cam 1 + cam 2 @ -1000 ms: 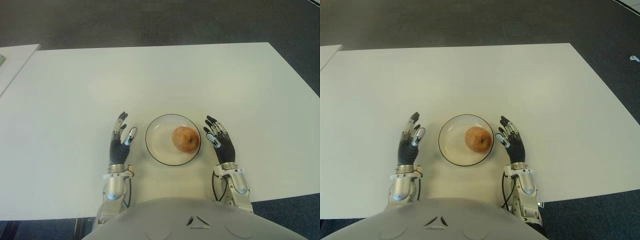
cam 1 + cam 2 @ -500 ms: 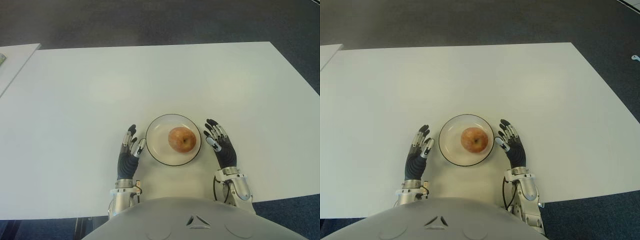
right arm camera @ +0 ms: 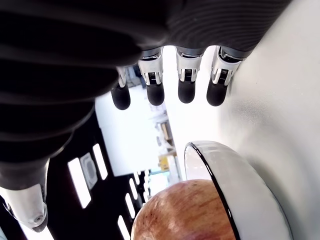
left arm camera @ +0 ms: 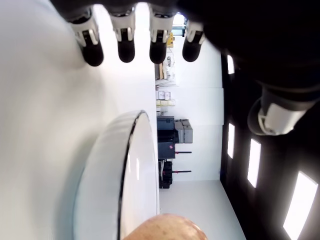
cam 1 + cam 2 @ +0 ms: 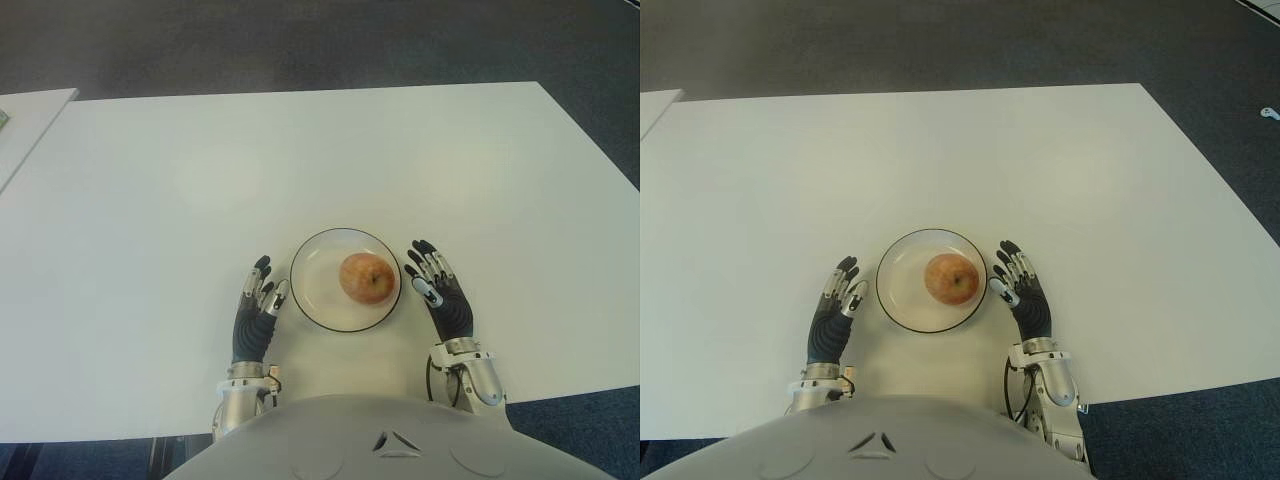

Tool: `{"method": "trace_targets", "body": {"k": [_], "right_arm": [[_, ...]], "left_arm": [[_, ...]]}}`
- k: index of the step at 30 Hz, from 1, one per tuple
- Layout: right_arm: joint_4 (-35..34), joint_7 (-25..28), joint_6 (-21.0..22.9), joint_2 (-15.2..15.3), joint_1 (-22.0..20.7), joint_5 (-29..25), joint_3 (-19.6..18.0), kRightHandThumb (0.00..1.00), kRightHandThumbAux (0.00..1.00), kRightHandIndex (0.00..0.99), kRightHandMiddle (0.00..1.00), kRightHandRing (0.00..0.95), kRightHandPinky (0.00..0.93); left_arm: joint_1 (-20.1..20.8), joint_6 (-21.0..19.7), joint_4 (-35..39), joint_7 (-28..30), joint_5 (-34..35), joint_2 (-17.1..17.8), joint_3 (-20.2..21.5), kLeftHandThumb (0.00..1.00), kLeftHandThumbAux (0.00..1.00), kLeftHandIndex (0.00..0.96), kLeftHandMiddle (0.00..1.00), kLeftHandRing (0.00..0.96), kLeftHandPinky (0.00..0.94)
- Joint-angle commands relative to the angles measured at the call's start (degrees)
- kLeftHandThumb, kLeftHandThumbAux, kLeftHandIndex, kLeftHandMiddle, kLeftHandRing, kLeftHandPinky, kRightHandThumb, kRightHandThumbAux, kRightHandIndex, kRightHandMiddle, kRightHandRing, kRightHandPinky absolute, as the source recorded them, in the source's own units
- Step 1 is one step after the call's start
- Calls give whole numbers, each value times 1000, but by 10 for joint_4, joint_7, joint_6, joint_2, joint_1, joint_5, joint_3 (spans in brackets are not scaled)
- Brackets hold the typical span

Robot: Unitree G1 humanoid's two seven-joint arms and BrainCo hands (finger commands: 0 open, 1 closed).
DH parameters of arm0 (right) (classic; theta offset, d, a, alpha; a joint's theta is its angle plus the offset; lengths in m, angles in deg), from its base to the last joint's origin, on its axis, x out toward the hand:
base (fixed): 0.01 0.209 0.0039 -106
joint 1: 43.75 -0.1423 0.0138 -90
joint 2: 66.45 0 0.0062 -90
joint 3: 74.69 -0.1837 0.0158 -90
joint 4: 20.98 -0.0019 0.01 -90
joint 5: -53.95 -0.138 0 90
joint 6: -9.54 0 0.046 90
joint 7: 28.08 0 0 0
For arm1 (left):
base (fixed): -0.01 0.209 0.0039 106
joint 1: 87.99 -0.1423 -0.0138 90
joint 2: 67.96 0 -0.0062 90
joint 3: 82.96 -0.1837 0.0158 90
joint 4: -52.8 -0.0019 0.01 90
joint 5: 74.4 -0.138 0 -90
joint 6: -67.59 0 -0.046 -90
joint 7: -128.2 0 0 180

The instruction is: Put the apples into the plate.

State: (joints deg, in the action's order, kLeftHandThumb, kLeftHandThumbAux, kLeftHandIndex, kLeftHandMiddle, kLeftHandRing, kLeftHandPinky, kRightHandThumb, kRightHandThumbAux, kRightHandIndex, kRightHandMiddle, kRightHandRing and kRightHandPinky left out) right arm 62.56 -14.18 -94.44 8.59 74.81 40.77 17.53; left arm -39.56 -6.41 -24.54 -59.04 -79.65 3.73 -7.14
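Left hand (image 5: 256,312) just left of the plate (image 5: 312,298), fingers extended, holding nothing, right hand (image 5: 440,296) just right of it, likewise empty, one apple (image 5: 366,278) in the plate, white table (image 5: 300,160) beneath.

- The left hand (image 5: 256,311) shows low on the robot's left, palm turned inward, its fingers (image 4: 125,47) stretched out straight, side by side, holding nothing.
- The right hand (image 5: 440,297) shows opposite on the robot's right, mirroring that pose, fingers (image 3: 186,87) extended and empty.
- Both silver wrists run back toward the torso, the forearms roughly parallel, with the hands level with each other.
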Motion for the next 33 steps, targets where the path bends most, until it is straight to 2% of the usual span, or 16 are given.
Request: {"method": "trace_targets", "body": {"k": [1,5,7,11,22,28,33], "right_arm": [[1,1,13,1,6,-4,-1,228,622,80,48,4,2],[-1,-2,14,1,7,-2,-2,234,618,74,30,0,0],[-2,-3,12,2,7,1,-3,233,616,72,26,0,0],[-5,-2,13,7,7,3,-6,228,611,66,23,0,0],[-1,6,18,19,3,0,-11,191,591,40,9,0,0],[-2,11,27,22,3,-7,-13,185,590,41,13,0,0],[8,11,23,21,-4,-6,-16,193,581,46,9,0,0]], "left_arm": [[-14,-63,29,20,48,-16,-19,35,446,23,7,1,17],[-16,-118,50,24,76,-16,-28,29,456,27,10,1,10],[-13,-130,42,23,76,-14,-30,25,464,26,10,0,7],[-8,-121,14,28,74,-3,-25,17,482,19,5,0,2],[-21,-128,50,16,72,-5,-28,32,499,28,7,0,0],[-17,-113,47,5,58,-10,-33,44,502,59,27,0,0],[4,-78,6,-9,35,-21,-41,39,487,71,33,1,0]]}}
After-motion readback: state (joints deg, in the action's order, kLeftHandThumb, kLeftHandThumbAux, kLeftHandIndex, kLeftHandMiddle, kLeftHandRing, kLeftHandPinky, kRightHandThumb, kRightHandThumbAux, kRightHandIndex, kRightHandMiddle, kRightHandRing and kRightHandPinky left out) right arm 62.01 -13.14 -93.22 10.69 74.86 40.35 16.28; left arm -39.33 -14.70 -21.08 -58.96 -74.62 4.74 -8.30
